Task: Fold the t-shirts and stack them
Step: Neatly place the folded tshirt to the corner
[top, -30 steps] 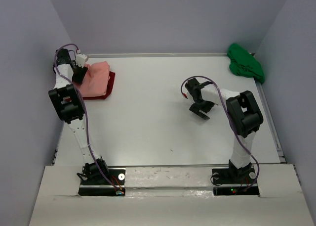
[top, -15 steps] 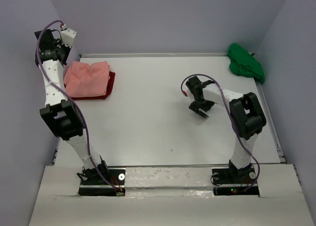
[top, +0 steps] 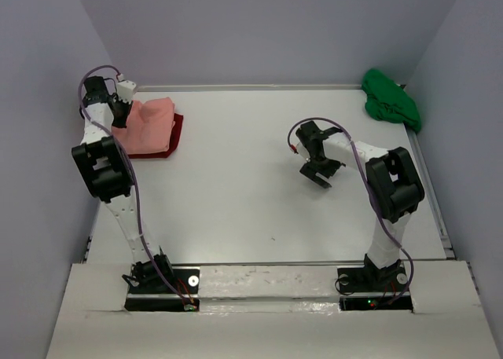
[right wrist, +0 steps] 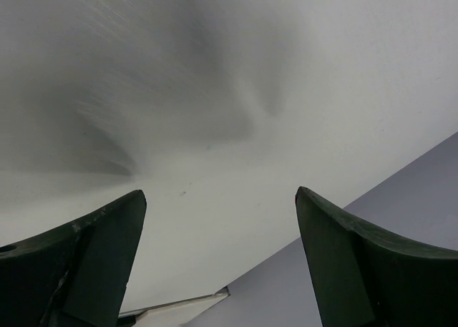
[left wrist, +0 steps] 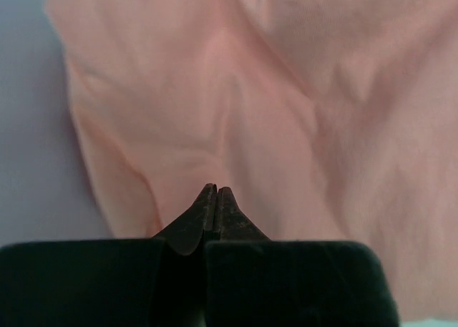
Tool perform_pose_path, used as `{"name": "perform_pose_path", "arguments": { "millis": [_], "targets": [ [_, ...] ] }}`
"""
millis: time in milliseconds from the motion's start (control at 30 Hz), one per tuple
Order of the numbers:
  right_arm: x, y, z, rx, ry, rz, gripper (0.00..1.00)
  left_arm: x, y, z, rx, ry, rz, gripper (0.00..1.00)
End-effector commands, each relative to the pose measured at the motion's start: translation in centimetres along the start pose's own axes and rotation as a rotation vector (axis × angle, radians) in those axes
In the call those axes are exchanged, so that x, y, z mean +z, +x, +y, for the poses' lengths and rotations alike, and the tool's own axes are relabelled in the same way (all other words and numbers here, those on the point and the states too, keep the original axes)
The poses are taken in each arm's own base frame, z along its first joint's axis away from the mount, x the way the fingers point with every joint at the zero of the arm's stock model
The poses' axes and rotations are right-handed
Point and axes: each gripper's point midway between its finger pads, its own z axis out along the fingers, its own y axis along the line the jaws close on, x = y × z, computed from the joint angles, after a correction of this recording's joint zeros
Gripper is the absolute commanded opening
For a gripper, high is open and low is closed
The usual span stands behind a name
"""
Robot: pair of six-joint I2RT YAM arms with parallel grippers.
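**status of the cell**

1. left fingers [left wrist: 195, 223]: clenched, tip against tip, at the left edge of the salmon-pink shirt [top: 153, 123]. the wrist view shows cloth just beyond the tips but no fold visibly between them, so it cannot be told whether any fabric is pinched.
2. right fingers [right wrist: 93, 248]: released and spread wide, with nothing between them. they hang over the bare bench [top: 236, 210], right of centre.
3. the salmon-pink shirt lies folded on the deep red shirt [top: 178, 131] in the far left corner. the red cloth shows only as a margin along the right and near edges.
4. the green shirt [top: 391, 97] lies crumpled in the far right corner, well apart from the stack.

**assessment**

- two of the three shirts appear folded and stacked. the green one is not yet folded.
- closed tips make a blunt pusher (or a fine pinch), so the left arm is probably trimming the stack edge.
- the right arm, open and nearest the green shirt, is probably placed to fetch it.
- caution: any drag at the pink edge may slide the top layer off the red one.
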Motion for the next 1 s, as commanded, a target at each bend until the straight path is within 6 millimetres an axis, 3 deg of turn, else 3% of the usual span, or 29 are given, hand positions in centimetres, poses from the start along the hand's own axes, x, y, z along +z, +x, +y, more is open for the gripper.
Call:
{"name": "perform_pose_path", "arguments": {
  "millis": [0, 167, 467, 567, 733, 967],
  "targets": [
    [-1.0, -0.7, -0.3, 0.007, 0.003, -0.021, 0.9, 0.2, -3.2, 1.7, -0.037, -0.029, -0.104, 0.0],
    [-0.1, -0.8, 0.1, -0.008, -0.012, 0.011, 0.89, 2.7, -3.2, 2.6, -0.06, -0.049, -0.116, 0.0],
    [1.3, -1.0, 0.9, -0.032, -0.037, 0.055, 0.86, 2.4, -6.0, 5.0, -0.078, -0.136, -0.197, 0.0],
    [1.3, -1.1, 1.0, -0.03, -0.046, 0.056, 0.85, 3.6, -6.1, 5.0, -0.076, -0.138, -0.197, 0.0],
    [1.0, -1.1, 1.2, -0.026, -0.06, 0.046, 0.84, 6.0, -5.7, 5.2, -0.091, -0.161, -0.18, 0.0],
    [0.8, -1.0, 1.0, -0.023, -0.054, 0.044, 0.84, 9.5, -2.4, 4.2, -0.101, -0.168, -0.07, 0.0]
  ]
}}
